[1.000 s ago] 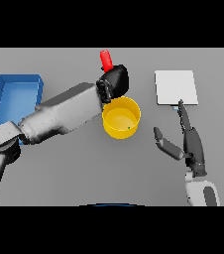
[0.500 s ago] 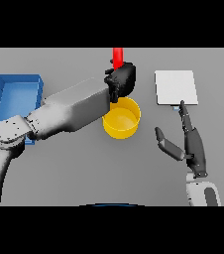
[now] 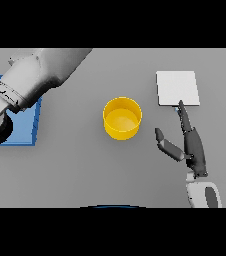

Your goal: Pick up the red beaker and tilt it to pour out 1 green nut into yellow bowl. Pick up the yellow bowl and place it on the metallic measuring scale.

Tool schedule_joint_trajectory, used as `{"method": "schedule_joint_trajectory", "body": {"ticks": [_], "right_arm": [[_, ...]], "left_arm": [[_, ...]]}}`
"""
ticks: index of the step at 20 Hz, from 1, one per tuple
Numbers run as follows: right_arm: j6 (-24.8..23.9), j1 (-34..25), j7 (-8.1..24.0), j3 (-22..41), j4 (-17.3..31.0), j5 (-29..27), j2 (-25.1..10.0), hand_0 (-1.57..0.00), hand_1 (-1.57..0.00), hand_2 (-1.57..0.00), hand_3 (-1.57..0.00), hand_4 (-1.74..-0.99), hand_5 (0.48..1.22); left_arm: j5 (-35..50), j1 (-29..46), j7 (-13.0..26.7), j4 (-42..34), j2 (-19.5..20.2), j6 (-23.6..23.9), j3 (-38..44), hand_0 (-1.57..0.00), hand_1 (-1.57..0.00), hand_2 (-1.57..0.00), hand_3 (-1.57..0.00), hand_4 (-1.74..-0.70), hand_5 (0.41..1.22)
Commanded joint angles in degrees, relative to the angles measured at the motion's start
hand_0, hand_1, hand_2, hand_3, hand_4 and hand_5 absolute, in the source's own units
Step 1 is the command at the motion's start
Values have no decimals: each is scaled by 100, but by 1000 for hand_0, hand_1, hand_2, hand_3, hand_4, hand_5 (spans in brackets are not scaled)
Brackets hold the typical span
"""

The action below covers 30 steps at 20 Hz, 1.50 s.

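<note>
- Right hand [image 3: 192, 147] rests over the grey table [image 3: 85, 165], fingers straight and spread, thumb out to the side, holding nothing.
- Just ahead of its fingertips lies the flat metallic measuring scale [image 3: 177, 88] (a pale square plate).
- To its left stands the round yellow bowl [image 3: 122, 118], apart from the scale; I cannot tell if a green nut is inside.
- Left hand and red beaker are out of view; only the left arm [image 3: 40, 75] shows, above a blue tray [image 3: 20, 131].
- Placing the bowl on the scale is not yet done.

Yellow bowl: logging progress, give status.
Left hand out of view, arm raised. Right hand open beside the scale. Yellow bowl on table, nothing blocking.
</note>
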Motion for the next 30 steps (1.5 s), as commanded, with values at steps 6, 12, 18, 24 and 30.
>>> {"method": "schedule_joint_trajectory", "body": {"ticks": [6,12,18,24,30], "right_arm": [[-192,-145,133,77,30,323,-18,1,1,1,1,-1142,630],[153,-244,70,-43,6,-252,-19,1,1,1,1,-1092,637],[256,-293,-46,-21,191,-272,-58,1,1,1,1,-1165,672],[247,-215,-96,39,127,-167,-94,1,1,1,1,-1194,703],[188,-228,-196,43,236,-58,-127,1,1,1,1,-1201,696]], "left_arm": [[2451,-14,647,1205,682,221,2090,-1571,-1571,-1571,-1402,-1737,1221],[4300,854,853,1901,1480,968,3249,-1571,-1571,-1571,-1513,-1740,1221],[5571,1762,1736,1992,1756,1645,3897,-1571,-1571,-1571,-1556,-1741,1221],[6601,2966,1961,1227,1853,2108,4231,-1571,-1571,-1571,-1374,-1741,1221],[7372,4587,2674,-1023,2240,3035,4083,-1571,-1571,-1571,-1396,-1741,1221]]}}
